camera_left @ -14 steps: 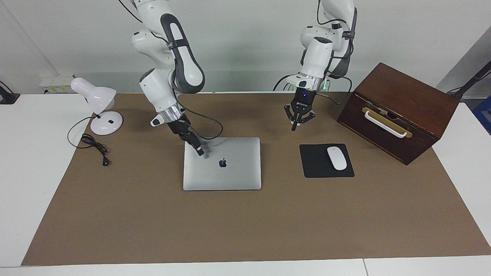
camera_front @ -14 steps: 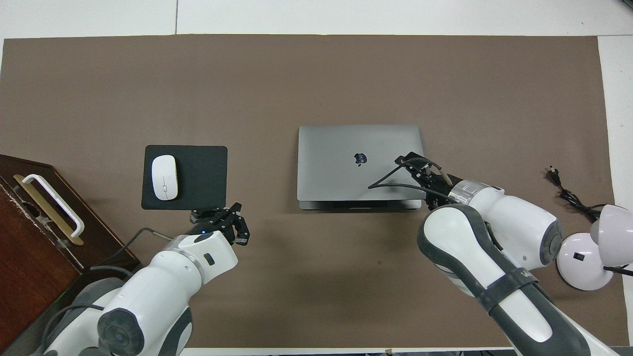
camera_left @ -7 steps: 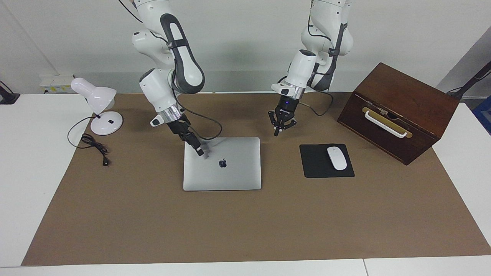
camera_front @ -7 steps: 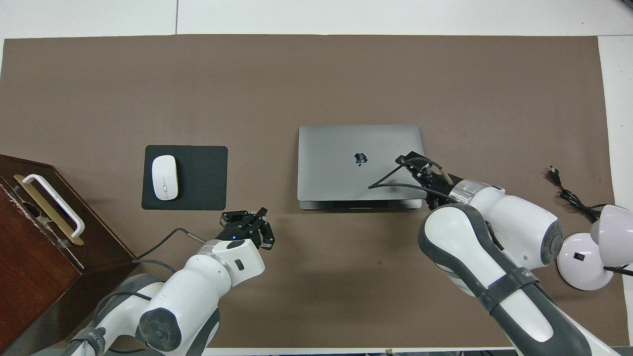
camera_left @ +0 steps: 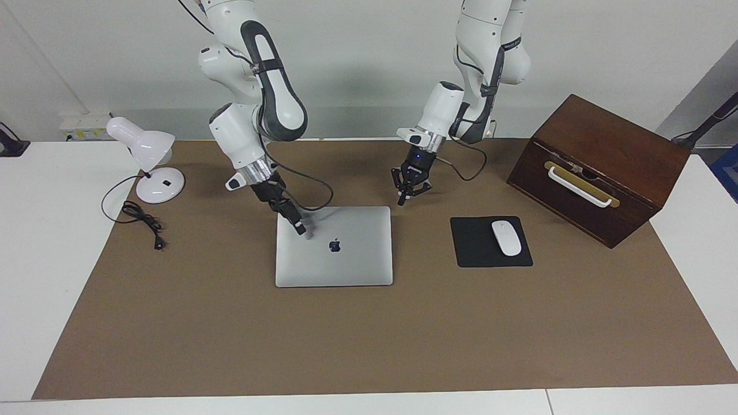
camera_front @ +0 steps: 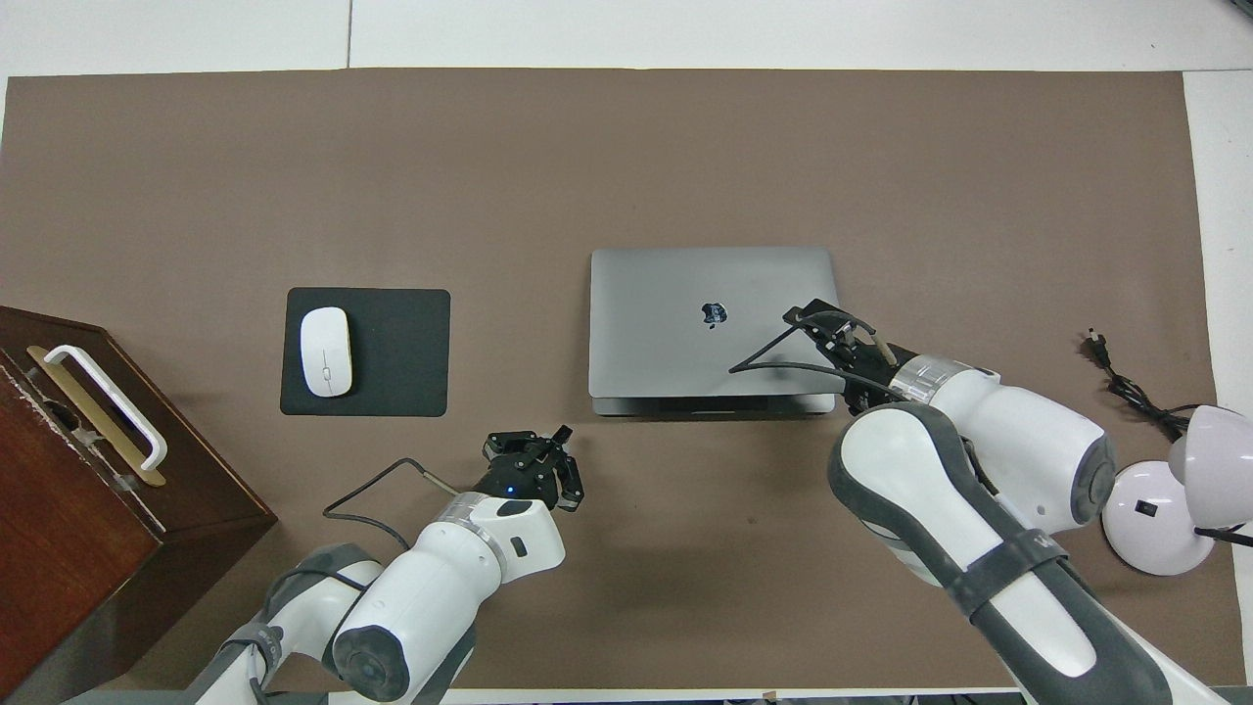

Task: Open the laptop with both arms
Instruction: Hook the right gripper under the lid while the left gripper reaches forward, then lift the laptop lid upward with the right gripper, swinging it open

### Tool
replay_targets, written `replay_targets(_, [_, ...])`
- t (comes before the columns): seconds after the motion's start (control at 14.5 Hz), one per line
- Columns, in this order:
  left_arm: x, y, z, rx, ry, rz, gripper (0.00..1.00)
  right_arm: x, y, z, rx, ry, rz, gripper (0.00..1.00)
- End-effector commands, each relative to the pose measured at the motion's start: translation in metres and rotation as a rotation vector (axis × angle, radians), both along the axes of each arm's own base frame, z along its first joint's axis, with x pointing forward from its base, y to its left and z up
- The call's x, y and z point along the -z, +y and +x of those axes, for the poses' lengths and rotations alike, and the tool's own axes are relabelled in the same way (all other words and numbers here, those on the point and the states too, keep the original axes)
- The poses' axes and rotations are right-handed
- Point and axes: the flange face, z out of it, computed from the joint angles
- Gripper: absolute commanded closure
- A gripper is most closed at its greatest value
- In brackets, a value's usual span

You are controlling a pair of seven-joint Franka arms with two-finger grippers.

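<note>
Now we see laptop (camera_left: 334,246) closed, flat on table (camera_left: 369,334) mid-mat. Right end effector (camera_left: 300,227) on lid corner nearest robots; fingers, we cannot tell. Left end effector (camera_left: 403,197) in air beside front corner, fingers seem closed. Lid probably stiff, smooth, slippery; we judge lift at front lip, base held.

I see the laptop (camera_left: 334,246) (camera_front: 713,331) lying flat and shut on the brown mat — thin, silver-grey, dark apple logo up, squared to the table, mid-table.
</note>
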Motion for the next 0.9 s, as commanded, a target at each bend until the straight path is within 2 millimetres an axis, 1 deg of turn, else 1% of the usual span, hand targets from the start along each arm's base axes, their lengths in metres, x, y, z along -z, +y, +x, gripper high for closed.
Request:
replay_targets(0.0, [0.003,-0.023,0.005,0.019,-0.015,-0.020,1.00,-0.008,0.012,0.020,-0.004,-0.036,0.025,0.02])
replay_targets(0.21, [0.004,-0.033,0.013,0.024,-0.023,-0.027,1.00,-0.013,0.010,0.029,0.004,-0.050,0.030,0.02])
replay_targets(0.28, [0.004,-0.033,0.014,0.025,-0.023,-0.026,1.00,-0.016,0.007,0.032,0.011,-0.056,0.033,0.02])
replay_targets(0.35, [0.005,-0.033,0.014,0.024,-0.022,-0.025,1.00,-0.014,0.007,0.034,0.013,-0.055,0.033,0.02])
replay_targets(0.48, [0.006,-0.037,0.019,0.026,-0.026,-0.028,1.00,-0.017,0.008,0.036,0.013,-0.060,0.035,0.02])
replay_targets(0.76, [0.012,-0.050,0.017,0.047,-0.022,-0.026,1.00,-0.018,0.008,0.038,0.010,-0.066,0.034,0.02])
replay_targets(0.83, [0.017,-0.052,0.018,0.048,-0.016,-0.021,1.00,-0.021,0.009,0.041,0.010,-0.074,0.037,0.02])
